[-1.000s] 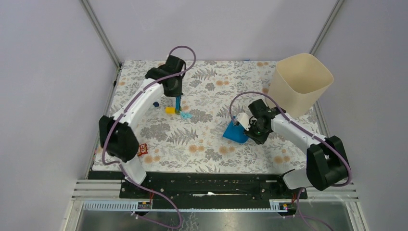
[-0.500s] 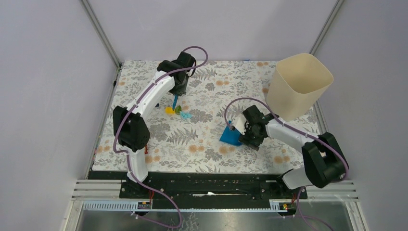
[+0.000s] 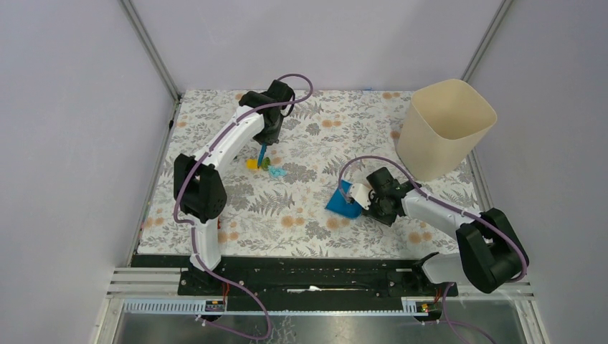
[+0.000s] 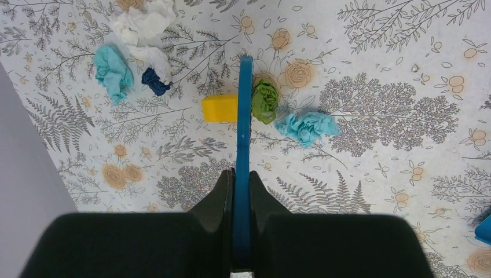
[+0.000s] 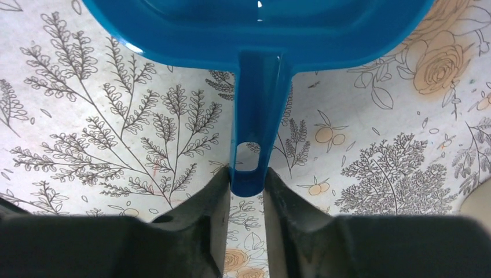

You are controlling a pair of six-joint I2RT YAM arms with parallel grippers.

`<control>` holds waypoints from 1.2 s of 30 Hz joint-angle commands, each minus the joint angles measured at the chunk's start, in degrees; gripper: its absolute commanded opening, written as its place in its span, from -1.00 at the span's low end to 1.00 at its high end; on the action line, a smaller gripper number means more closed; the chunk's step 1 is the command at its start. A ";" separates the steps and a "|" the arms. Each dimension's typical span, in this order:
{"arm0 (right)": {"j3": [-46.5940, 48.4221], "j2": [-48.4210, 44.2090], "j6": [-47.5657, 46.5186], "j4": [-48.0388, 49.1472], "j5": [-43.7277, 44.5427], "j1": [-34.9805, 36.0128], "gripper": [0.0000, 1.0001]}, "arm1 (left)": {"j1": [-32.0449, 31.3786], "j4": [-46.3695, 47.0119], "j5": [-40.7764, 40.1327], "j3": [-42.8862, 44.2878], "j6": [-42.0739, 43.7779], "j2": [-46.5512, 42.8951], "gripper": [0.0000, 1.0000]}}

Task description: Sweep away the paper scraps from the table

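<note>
Tools hold 2 blue things in the top view. The left tool (image 3: 264, 142) holds a thin brush (image 3: 262, 153) pointing down at the left half of the desk (image 3: 301, 223). Some paper scraps (image 3: 275, 172) lie right by the brush tip. The right tool (image 3: 363, 196) is at the dustpan (image 3: 342, 203), which sits well apart from those scraps, nearer the cream bin (image 3: 444, 129). A good sweep should push the scraps across the cloth into the pan's open mouth.

From the left wrist, the left tool is clamped tight on the brush. A green scrap (image 4: 265, 100) touches 1 side of it, and a yellow block (image 4: 219, 108) touches the other. A light blue scrap (image 4: 306, 126) lies just beside the green scrap. More scraps lie past the block, 1 navy bit (image 4: 155, 81) among them. The brush should push toward the green side, so the block stays out.

From the right wrist, the right tool seems to pinch only the very end of the dustpan handle (image 5: 257, 116). That hold looks weak, and the pan may twist. A deeper hold would be safer, with the pan's lip flat on the desk.
</note>
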 commanded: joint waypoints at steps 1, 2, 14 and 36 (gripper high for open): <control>4.22 0.36 0.54 -3.07 -0.64 -0.12 -0.48 | -0.06 0.65 -0.30 2.21 1.04 -0.04 -1.00; 5.46 0.14 0.24 -4.86 -0.22 -0.16 -0.55 | -0.04 0.68 -0.47 2.23 1.07 -0.09 -1.00; 18.85 0.86 -1.58 -23.91 3.86 -0.05 -1.00 | -0.11 -0.68 -1.12 4.91 0.96 5.22 -1.00; 20.95 12.90 2.61 -20.98 5.26 5.84 -1.00 | -12.62 1.49 28.03 5.39 -5.47 8.59 -1.00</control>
